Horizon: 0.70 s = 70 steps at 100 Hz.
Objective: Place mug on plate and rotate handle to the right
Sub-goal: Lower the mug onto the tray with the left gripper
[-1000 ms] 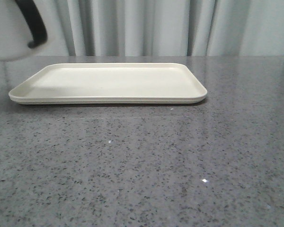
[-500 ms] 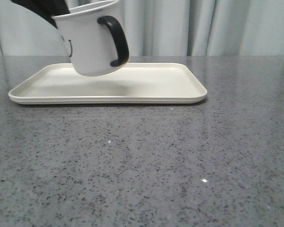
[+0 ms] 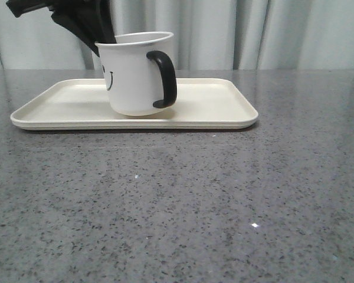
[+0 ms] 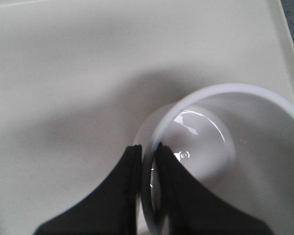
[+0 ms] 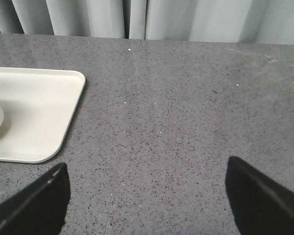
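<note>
- The mug (image 3: 135, 73) is low on the plate (image 3: 218, 112) now. Half a second ago it hung tilted in the air above it.
- It looks like it touches down near the middle, leaning a little.
- The handle (image 3: 165, 79) points toward the right already.
- My left gripper (image 4: 148, 169) pinches the mug's rim, one finger inside, one outside.
- My right gripper (image 5: 144, 196) is spread wide, holding nothing, over the table (image 3: 177, 206).
- I think letting go comes next.

Grey speckled stone table (image 3: 183, 200); pale grey pleated curtain (image 3: 253, 32) hangs behind it
</note>
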Each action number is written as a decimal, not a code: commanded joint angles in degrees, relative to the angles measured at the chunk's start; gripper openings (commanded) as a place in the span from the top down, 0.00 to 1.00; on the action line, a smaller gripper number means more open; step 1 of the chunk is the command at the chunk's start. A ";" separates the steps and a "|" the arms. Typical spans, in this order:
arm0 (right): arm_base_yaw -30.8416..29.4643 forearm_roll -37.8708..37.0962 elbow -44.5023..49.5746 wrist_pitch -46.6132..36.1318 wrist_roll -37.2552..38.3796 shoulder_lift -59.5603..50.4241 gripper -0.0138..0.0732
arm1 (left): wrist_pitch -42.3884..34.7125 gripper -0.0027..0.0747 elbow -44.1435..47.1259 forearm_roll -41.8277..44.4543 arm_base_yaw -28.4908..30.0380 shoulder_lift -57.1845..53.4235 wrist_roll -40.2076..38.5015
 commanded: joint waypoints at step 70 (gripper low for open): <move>-0.26 -0.07 -1.86 -5.15 0.00 0.71 0.11 | -2.21 0.99 -2.31 3.24 -0.53 -2.47 -1.36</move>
